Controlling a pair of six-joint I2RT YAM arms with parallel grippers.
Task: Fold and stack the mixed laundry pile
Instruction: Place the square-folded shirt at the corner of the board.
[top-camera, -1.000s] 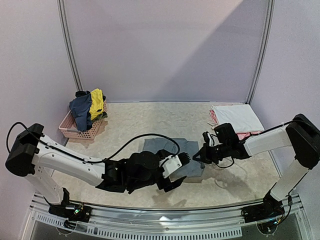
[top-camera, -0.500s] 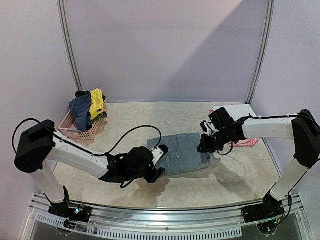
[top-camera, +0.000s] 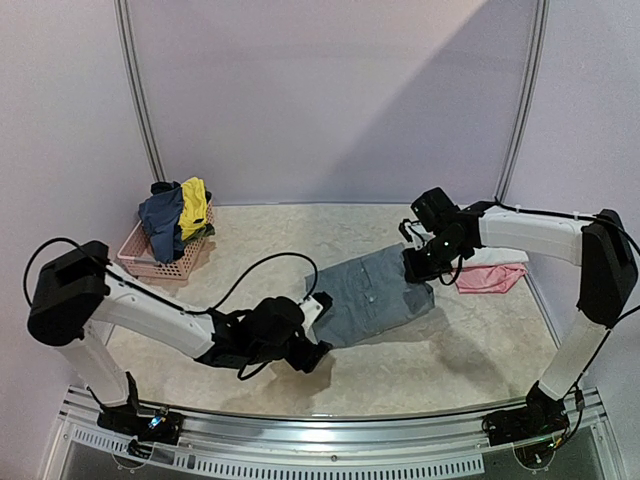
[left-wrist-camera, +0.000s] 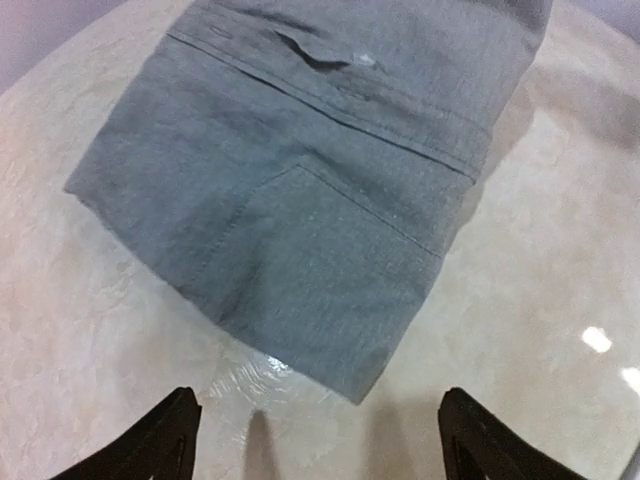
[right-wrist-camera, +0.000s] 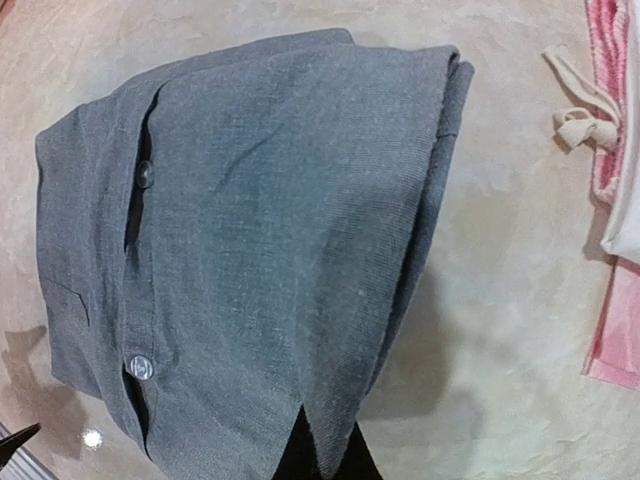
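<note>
The grey shirt lies folded on the table's middle. In the right wrist view it fills most of the frame. My right gripper (top-camera: 418, 266) is shut on its far right edge, its fingers (right-wrist-camera: 318, 458) pinching the cloth. My left gripper (top-camera: 312, 340) is open and empty just short of the shirt's near left corner (left-wrist-camera: 300, 210), with fingertips (left-wrist-camera: 170, 438) wide apart. A navy top (top-camera: 160, 220) and a yellow garment (top-camera: 193, 205) hang in the basket. Pink (top-camera: 490, 279) and white (top-camera: 506, 256) pieces lie at the right.
The pink lattice basket (top-camera: 150, 262) stands at the far left by the wall. The pink and white pieces (right-wrist-camera: 615, 200) lie just right of the shirt, a white drawstring (right-wrist-camera: 575, 125) trailing from them. The table's right edge runs close behind them.
My right gripper has dragged the grey shirt away and to the right, towards the pink and white pieces. My left gripper has drawn back left off the shirt and stands open.
</note>
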